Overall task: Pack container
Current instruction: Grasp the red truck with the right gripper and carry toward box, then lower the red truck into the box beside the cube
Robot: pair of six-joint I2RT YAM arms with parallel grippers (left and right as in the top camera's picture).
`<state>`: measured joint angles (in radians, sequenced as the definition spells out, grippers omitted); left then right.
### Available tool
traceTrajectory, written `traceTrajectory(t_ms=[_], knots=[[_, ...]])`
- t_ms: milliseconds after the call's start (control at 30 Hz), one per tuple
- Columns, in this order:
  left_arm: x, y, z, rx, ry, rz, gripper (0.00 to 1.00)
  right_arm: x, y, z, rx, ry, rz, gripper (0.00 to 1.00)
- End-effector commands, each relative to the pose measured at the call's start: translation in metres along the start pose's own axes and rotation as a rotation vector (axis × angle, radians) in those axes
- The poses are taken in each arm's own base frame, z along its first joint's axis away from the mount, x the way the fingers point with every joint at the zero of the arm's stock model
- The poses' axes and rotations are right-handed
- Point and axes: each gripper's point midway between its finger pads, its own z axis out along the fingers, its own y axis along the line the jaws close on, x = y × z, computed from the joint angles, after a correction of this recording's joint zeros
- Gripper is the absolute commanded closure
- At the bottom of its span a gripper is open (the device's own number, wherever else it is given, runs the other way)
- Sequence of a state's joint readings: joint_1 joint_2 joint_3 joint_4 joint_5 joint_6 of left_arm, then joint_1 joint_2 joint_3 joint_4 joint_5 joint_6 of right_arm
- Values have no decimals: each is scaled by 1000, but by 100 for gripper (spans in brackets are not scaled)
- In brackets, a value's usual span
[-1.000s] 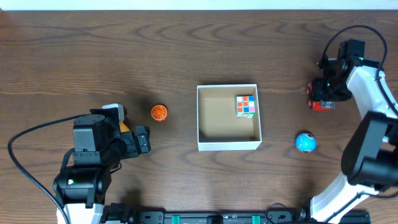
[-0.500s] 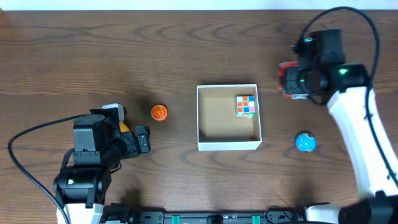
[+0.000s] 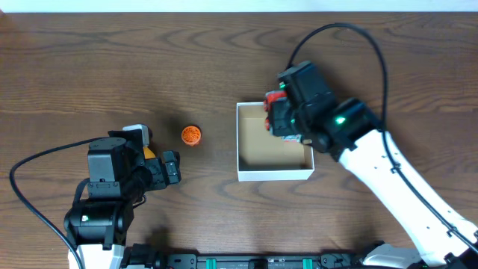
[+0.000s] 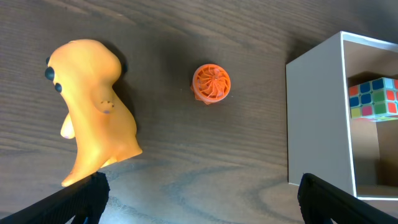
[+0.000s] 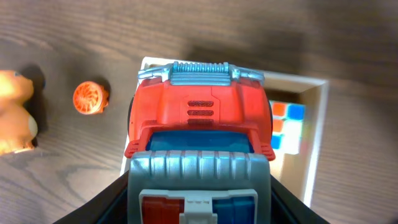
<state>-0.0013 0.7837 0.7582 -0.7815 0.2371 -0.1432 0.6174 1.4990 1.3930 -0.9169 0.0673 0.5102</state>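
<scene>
Right gripper [image 3: 282, 119] pinches red toy truck [image 5: 199, 118] over the container [image 3: 274, 176], half hiding a colour cube [image 5: 287, 127]; left gripper [image 3: 170, 169] spread wide.

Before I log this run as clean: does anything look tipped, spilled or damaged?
Nothing stands out. The square white cardboard box sits flat and intact, the multicoloured puzzle cube inside, the red toy truck held above it.

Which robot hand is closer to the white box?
Right. The right gripper hangs over the box's far side, clamped on a red toy truck. The left gripper sits open off to the box's left, near the yellow toy.
</scene>
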Motion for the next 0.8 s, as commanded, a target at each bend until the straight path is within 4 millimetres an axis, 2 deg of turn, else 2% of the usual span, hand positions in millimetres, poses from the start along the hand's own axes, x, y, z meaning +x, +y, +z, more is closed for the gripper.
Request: traceTrajectory(t_ms=[0, 233, 500, 767], knots=[[-8, -4, -5, 13, -22, -1, 2, 9, 0, 17, 66, 27, 60, 99], [-8, -4, -5, 13, -21, -1, 2, 30, -5, 55, 143, 126, 114, 99], [-8, -4, -5, 13, -22, -1, 2, 40, -17, 83, 213, 179, 139, 99], [-8, -4, -6, 13, -22, -1, 2, 49, -20, 108, 242, 219, 133, 99]])
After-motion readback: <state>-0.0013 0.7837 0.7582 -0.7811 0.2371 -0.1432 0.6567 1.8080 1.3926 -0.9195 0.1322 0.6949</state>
